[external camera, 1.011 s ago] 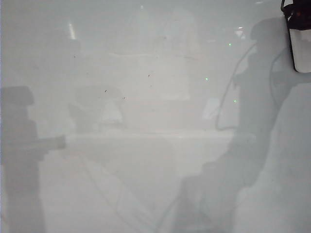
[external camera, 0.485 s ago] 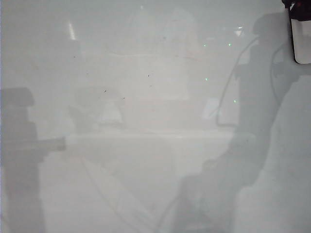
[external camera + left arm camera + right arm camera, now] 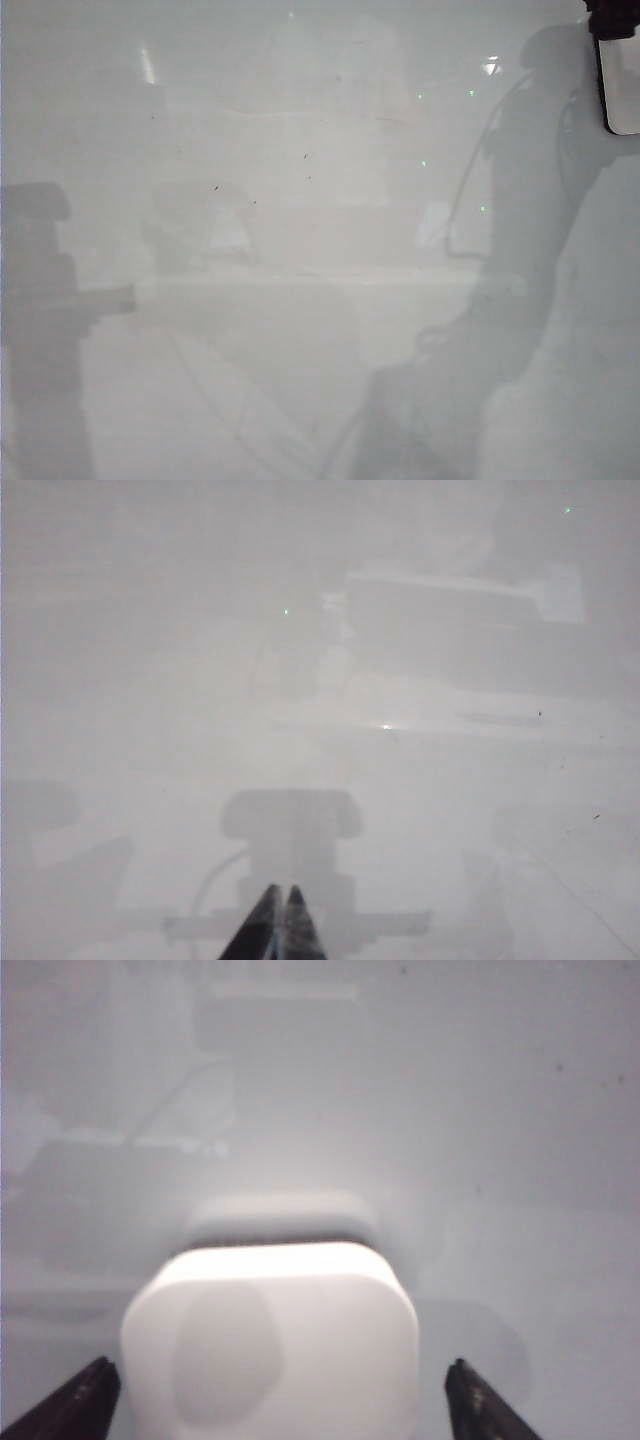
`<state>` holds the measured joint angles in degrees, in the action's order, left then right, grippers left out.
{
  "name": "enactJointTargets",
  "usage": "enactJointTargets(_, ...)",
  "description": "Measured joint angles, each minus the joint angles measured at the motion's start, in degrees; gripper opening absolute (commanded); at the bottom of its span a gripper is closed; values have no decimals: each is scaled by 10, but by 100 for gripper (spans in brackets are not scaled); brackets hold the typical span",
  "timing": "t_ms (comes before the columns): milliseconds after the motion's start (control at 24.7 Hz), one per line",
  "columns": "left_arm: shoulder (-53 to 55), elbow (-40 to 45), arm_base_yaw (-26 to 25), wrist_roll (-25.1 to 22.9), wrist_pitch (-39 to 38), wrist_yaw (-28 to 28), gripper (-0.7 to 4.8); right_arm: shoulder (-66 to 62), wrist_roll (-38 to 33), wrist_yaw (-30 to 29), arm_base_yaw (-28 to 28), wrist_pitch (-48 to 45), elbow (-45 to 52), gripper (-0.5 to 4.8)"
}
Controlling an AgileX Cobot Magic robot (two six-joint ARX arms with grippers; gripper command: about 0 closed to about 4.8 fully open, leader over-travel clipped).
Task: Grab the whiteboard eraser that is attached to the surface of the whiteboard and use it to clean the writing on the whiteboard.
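Whiteboard eraser [image 3: 621, 85] cut off at the exterior view's corner; right gripper [image 3: 280, 1400] shows fingertips only.

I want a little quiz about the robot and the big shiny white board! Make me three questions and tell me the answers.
1. True or false: the right gripper squeezes the small glossy white rounded eraser block.
2. The eraser sits: A) between the right gripper's spread fingertips, B) under the left gripper, C) off the large glossy pale grey whiteboard.
3. Fill in: the left gripper's two dark fingertips are pressed ____.

Key
1. False: both fingertips stand clear of the eraser's sides.
2. A.
3. Together, with nothing between them.
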<state>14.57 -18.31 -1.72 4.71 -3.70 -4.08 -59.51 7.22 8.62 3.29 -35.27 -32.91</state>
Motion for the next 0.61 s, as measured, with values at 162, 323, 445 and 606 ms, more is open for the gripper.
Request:
enactJointTargets(162,0,0,0,0,0,2,-5,51,0,2,4,76,0,458)
enactJointTargets(323,0,0,0,0,0,2,-5,177,-2,3,10,213,0,71)
enactJointTargets(445,-1,0,0,1,0,2,-5,243,-18,3,10,277,4,-5)
enactJointTargets(606,-7,0,0,28,0,2,-5,331,-40,-2,10,330,30,-5)
